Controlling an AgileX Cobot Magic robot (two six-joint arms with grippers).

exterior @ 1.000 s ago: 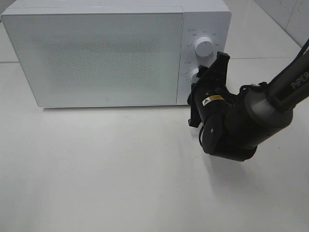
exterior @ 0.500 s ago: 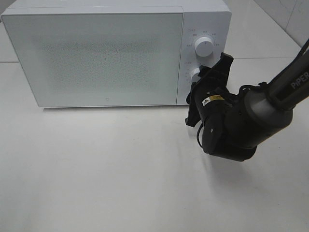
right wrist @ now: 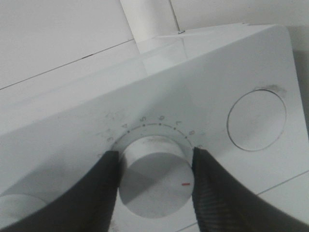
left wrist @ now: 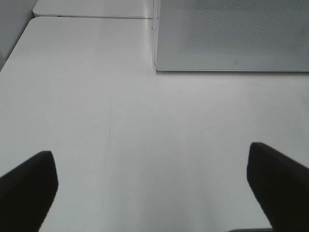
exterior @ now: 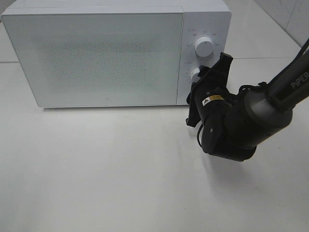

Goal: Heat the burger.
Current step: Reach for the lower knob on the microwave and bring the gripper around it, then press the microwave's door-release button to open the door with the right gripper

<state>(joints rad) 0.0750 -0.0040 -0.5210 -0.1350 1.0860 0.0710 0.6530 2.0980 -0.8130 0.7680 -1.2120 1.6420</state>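
Note:
The burger is out of view. A white microwave point(exterior: 96, 58) stands at the back of the table with its door closed. My right gripper point(exterior: 200, 77) reaches to its control panel and is shut on the lower knob point(exterior: 193, 73). In the right wrist view the two dark fingers point(right wrist: 96, 193) press on either side of that white knob point(right wrist: 154, 179), whose red mark points away from the numbered scale. My left gripper point(left wrist: 154, 193) is open over bare table, its fingertips point(left wrist: 29, 183) far apart, and it holds nothing.
An upper knob point(exterior: 204, 47) sits above the held one. The white table point(exterior: 96, 169) spreads out in front of the microwave. The microwave's lower corner point(left wrist: 231, 38) shows ahead of the left gripper. The right arm's bulky black wrist point(exterior: 231, 130) hangs before the panel.
The right gripper has shifted very slightly at the lower knob. Nothing else has moved.

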